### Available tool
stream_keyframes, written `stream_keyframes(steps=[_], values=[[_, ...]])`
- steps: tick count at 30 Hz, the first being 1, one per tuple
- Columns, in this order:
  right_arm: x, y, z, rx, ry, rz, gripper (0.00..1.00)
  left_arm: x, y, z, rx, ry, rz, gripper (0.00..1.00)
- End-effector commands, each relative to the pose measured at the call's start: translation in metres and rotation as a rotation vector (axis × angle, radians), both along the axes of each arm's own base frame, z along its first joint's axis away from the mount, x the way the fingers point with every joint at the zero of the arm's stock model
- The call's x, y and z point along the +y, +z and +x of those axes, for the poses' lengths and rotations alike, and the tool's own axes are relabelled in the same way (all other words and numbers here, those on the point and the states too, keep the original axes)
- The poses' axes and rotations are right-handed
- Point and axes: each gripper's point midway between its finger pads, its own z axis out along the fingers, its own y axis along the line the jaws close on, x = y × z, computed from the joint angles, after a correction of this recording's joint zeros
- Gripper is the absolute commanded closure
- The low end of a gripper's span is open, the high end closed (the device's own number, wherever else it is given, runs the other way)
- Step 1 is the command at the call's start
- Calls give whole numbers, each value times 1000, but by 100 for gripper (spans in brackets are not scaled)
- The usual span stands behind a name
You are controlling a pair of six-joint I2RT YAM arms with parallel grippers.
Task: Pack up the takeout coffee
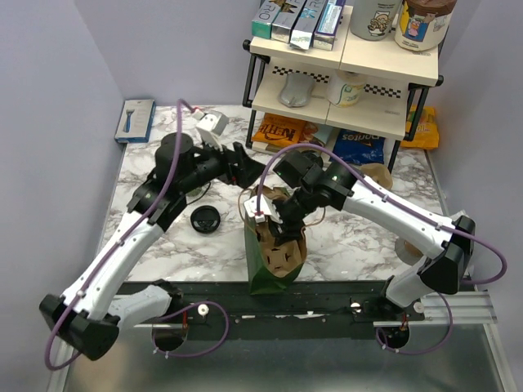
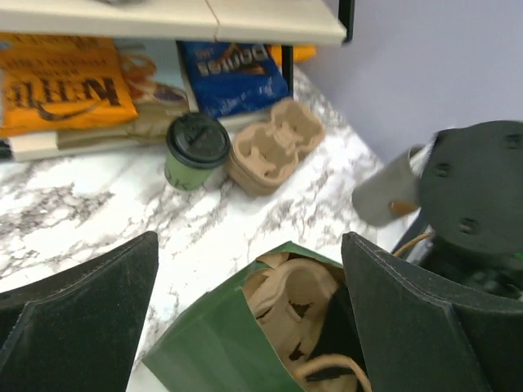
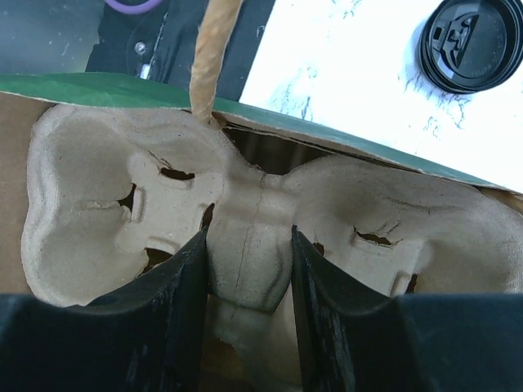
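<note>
Located takeout coffee [image 2: 196, 151] upright on marble table [image 2: 98, 212], just in front of the low board of shelf rack [image 2: 204, 20], well ahead of left gripper [image 2: 245, 327] and apart from it. Found that gripper spread wide, holding nothing, poised above the mouth of green paper bag [image 2: 204, 355]. Could not make out the cup in the overhead view.

Noted dark-green wall, with a black lid pressed on top.

Recorded stack of empty pulp carriers [image 2: 274, 147] just beside the cup, to its right in the left wrist view; cannot tell whether touching. Logged orange snack bag [image 2: 61, 90] and blue snack bag [image 2: 229, 73] behind it under the shelf.

Observed right gripper [image 3: 249, 278] reaching into the bag, closed narrow on the middle ridge of pulp carrier [image 3: 245, 220] seated inside. Noted right arm [image 2: 478, 188] close beside the left gripper's right finger. Marked spare black lid [image 1: 204, 219] loose on the table, left of the bag.
</note>
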Motion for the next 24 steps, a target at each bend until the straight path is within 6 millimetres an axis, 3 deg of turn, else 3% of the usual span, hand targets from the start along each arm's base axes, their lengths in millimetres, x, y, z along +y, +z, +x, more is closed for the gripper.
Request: stream_keyframes(steps=[1,8,11,15,20,23,24], values=[[-13,4,-16,17,57,-19,71,-18,-22,0,35,-187,131,1],[-15,2,-15,4,59,-29,71,-29,-40,-12,51,-368,95,16],[-16,0,-13,-5,55,-35,71,-28,-54,-13,77,-368,99,17],[-15,1,-14,3,62,-31,71,-28,-69,-10,145,-351,90,35],[-15,1,-13,3,59,-35,71,-16,-80,-2,165,-261,145,35],[-14,0,-13,3,59,-35,71,-19,-75,-4,133,-292,137,38],[-15,0,-13,5,55,-39,71,-19,-73,-5,128,-299,137,46]])
